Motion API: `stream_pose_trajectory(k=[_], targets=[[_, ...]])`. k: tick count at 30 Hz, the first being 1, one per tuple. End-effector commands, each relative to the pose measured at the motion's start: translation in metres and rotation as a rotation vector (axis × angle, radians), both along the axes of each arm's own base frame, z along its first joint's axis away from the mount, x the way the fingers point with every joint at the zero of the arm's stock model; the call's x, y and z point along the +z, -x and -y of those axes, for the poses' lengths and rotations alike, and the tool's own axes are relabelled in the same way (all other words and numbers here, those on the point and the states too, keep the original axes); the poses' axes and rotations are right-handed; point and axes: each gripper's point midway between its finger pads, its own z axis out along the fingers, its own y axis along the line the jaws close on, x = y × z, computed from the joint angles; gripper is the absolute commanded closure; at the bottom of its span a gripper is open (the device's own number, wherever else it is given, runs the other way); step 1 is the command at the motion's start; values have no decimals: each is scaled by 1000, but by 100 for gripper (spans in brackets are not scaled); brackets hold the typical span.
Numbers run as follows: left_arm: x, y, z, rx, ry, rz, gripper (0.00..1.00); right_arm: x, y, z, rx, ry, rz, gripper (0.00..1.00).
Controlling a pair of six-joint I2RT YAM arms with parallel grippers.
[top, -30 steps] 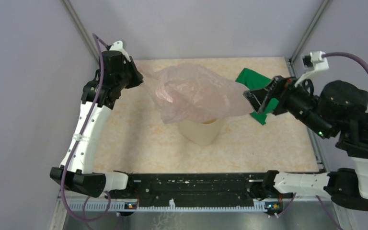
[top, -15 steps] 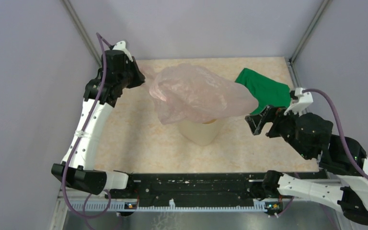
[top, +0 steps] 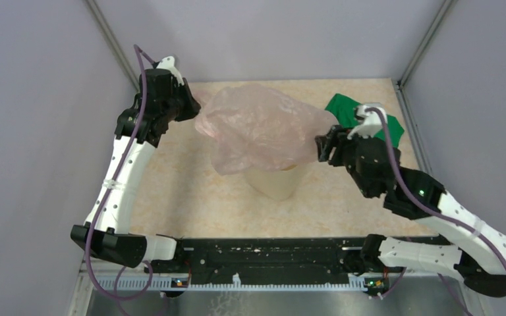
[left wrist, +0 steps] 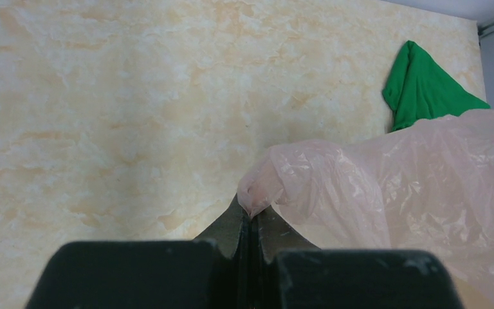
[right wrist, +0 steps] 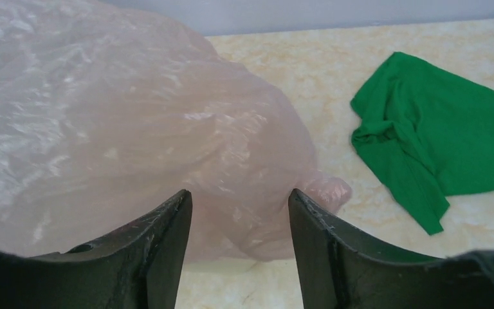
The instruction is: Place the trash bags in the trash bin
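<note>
A pale-pink translucent trash bag point(top: 263, 128) billows over the mouth of the cream trash bin point(top: 275, 183), hiding its rim. My left gripper point(top: 194, 108) is shut on the bag's left edge; in the left wrist view the film point(left wrist: 373, 187) bunches at the pinched fingertips point(left wrist: 252, 219). My right gripper point(top: 321, 146) is at the bag's right end. In the right wrist view its jaws point(right wrist: 238, 199) stand open, with the bag's lower right corner point(right wrist: 257, 219) between them and no contact visible.
A crumpled green cloth point(top: 352, 112) lies on the marbled table at the back right, just behind the right gripper; it also shows as the green cloth point(right wrist: 437, 141) beside the bag. Grey walls close in on three sides.
The right arm swung from the far right, down and then in to the bag's right end, its jaws narrowing. The bag's right tip drew back leftward. The left gripper kept its hold.
</note>
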Motion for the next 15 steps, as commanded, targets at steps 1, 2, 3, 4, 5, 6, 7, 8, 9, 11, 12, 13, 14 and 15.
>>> stream_pose_trajectory(k=[1, 2, 3, 4, 5, 6, 7, 8, 9, 11, 12, 13, 14, 15], targets=[[27, -3, 6, -39, 31, 81, 100, 40, -14, -46, 116, -43, 58, 45], [28, -2, 7, -44, 34, 84, 100, 41, -19, -56, 137, -34, 45, 48], [32, -1, 7, -47, 37, 91, 100, 42, -23, -64, 157, -35, 33, 50], [35, 0, 8, -52, 40, 95, 100, 40, -30, -74, 198, -42, 10, 52], [38, 1, 8, -55, 42, 100, 100, 37, -35, -83, 237, -61, -13, 55], [42, 2, 9, -58, 44, 106, 100, 33, -44, -88, 258, -81, -34, 57], [45, 3, 9, -61, 46, 110, 100, 29, -51, -94, 280, -101, -55, 59], [48, 3, 10, -67, 51, 115, 100, 24, -58, -99, 296, -111, -72, 60], [51, 4, 11, -71, 54, 118, 100, 19, -66, -103, 306, -119, -89, 61], [56, 4, 13, -82, 63, 125, 100, 6, -78, -113, 328, -125, -137, 64], [58, 4, 14, -86, 66, 126, 100, 0, -81, -118, 344, -126, -161, 65], [60, 4, 15, -91, 70, 130, 100, -11, -84, -124, 351, -118, -191, 67], [62, 4, 16, -96, 73, 133, 100, -20, -86, -126, 353, -112, -214, 67], [63, 4, 17, -103, 76, 136, 100, -29, -86, -127, 351, -105, -235, 67]])
